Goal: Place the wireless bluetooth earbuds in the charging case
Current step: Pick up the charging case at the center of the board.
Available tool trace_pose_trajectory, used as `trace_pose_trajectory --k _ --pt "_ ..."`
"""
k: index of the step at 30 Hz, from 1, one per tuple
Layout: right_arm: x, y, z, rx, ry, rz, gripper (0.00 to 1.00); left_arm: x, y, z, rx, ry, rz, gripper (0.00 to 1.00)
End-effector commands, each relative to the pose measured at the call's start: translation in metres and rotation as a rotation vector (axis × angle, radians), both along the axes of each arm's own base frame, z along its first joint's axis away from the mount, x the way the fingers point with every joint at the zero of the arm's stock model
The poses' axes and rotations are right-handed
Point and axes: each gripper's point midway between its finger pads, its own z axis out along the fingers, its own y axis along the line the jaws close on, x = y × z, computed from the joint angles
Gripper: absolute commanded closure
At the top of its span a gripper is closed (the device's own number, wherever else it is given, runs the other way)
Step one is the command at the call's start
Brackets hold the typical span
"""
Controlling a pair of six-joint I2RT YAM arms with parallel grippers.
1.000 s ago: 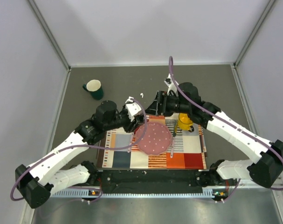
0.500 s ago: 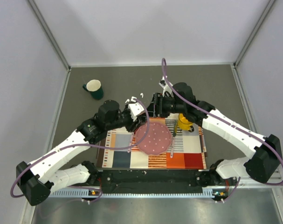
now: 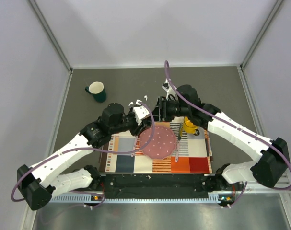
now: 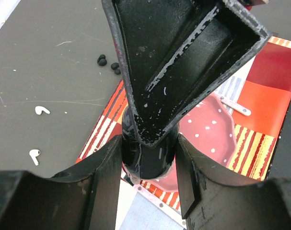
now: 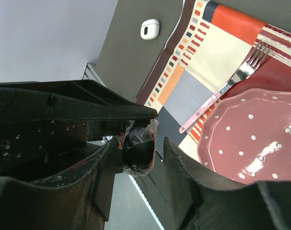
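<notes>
Two tiny white plastic earbuds (image 4: 41,110) lie loose and apart on the dark grey worktop (image 3: 116,81), just past the far edge of the striped placemat (image 4: 104,129). The small white rounded charging case (image 5: 149,28) sits toward the worktop's left edge. The left gripper (image 4: 148,143) clamps a small black glossy oval object (image 4: 145,165) in mid-air, seemingly offering it to the right gripper (image 5: 143,143), whose jaws bracket it with a gap. Each earbud shows a bulbous head and a stubby stem.
</notes>
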Motion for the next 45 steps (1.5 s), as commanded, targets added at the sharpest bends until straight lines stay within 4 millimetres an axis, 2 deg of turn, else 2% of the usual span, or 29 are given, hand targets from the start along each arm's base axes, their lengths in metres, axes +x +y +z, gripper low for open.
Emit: trace_pose_trajectory --k 1,3,7,8,9,10,11,15,16,18,19,21,22,23,24,25,32,34,35,36,38,39,40,42,43,45 --pt "-0.007 0.008 0.019 0.035 -0.048 0.06 0.59 0.004 -0.006 0.032 -0.078 -0.066 0.004 0.95" --pt "-0.007 0.007 0.019 0.032 -0.053 0.062 0.62 0.004 -0.005 0.031 -0.077 -0.062 0.006 0.95" --pt "-0.007 0.007 0.016 0.026 -0.051 0.06 0.83 0.002 -0.004 0.033 -0.082 -0.068 0.004 0.95" --pt "-0.006 0.007 0.016 0.025 -0.053 0.059 0.84 0.002 -0.005 0.033 -0.082 -0.068 0.003 0.94" --pt "-0.007 0.007 0.016 0.024 -0.056 0.06 0.85 0.002 -0.004 0.034 -0.086 -0.066 0.005 0.91" --pt "-0.006 0.007 0.017 0.026 -0.058 0.059 0.94 0.002 -0.005 0.035 -0.09 -0.066 0.005 0.89" --pt "-0.006 0.006 0.018 0.025 -0.065 0.058 0.96 0.001 -0.005 0.037 -0.097 -0.065 0.007 0.86" --pt "-0.002 0.002 0.023 0.025 -0.1 0.032 1.0 -0.001 -0.005 0.043 -0.13 -0.057 0.008 0.66" --pt "-0.001 0.001 0.023 0.025 -0.106 0.023 1.0 -0.002 -0.006 0.044 -0.139 -0.056 0.01 0.55" --pt "0.001 -0.001 0.032 0.045 -0.145 0.004 1.0 -0.003 -0.005 0.048 -0.164 -0.039 0.027 0.45" --pt "0.001 -0.003 0.031 0.049 -0.153 -0.002 1.0 -0.002 -0.004 0.051 -0.177 -0.039 0.039 0.35" --pt "0.003 -0.005 0.045 0.092 -0.202 -0.028 1.0 -0.005 -0.001 0.056 -0.212 -0.011 0.069 0.27" --pt "0.006 -0.009 0.042 0.09 -0.206 -0.055 1.0 -0.007 0.0 0.057 -0.224 -0.006 0.066 0.2" --pt "0.008 -0.009 0.046 0.109 -0.226 -0.07 1.0 -0.009 0.0 0.059 -0.235 -0.012 0.057 0.08" --pt "0.01 -0.012 0.048 0.114 -0.239 -0.087 1.0 -0.013 0.002 0.065 -0.258 -0.022 0.051 0.04" --pt "0.011 -0.015 0.049 0.12 -0.25 -0.105 1.0 -0.015 0.002 0.063 -0.266 -0.018 0.048 0.01" --pt "0.014 -0.035 0.07 0.188 -0.349 -0.163 1.0 -0.022 0.019 0.086 -0.37 -0.056 0.098 0.01" --pt "0.01 -0.039 0.086 0.281 -0.439 -0.145 1.0 -0.022 0.024 0.092 -0.418 -0.012 0.124 0.01" --pt "0.005 -0.047 0.099 0.318 -0.48 -0.155 1.0 -0.019 0.029 0.095 -0.435 -0.004 0.136 0.01" --pt "0.004 -0.05 0.095 0.323 -0.489 -0.159 1.0 -0.021 0.032 0.106 -0.475 -0.013 0.123 0.01" --pt "0.0 -0.06 0.108 0.363 -0.548 -0.152 1.0 -0.023 0.04 0.116 -0.55 0.013 0.09 0.01" --pt "-0.001 -0.062 0.109 0.368 -0.561 -0.143 1.0 -0.023 0.043 0.133 -0.614 -0.028 0.065 0.01" --pt "-0.008 -0.062 0.113 0.386 -0.581 -0.103 1.0 -0.026 0.044 0.13 -0.662 0.037 0.055 0.01" --pt "-0.014 -0.067 0.118 0.409 -0.609 -0.082 1.0 -0.026 0.054 0.138 -0.718 0.05 0.019 0.01" --pt "-0.02 -0.067 0.12 0.423 -0.622 -0.051 1.0 -0.029 0.055 0.147 -0.78 0.077 -0.007 0.01" --pt "-0.03 -0.068 0.131 0.466 -0.668 -0.018 1.0 -0.029 0.054 0.148 -0.799 0.116 -0.059 0.01"
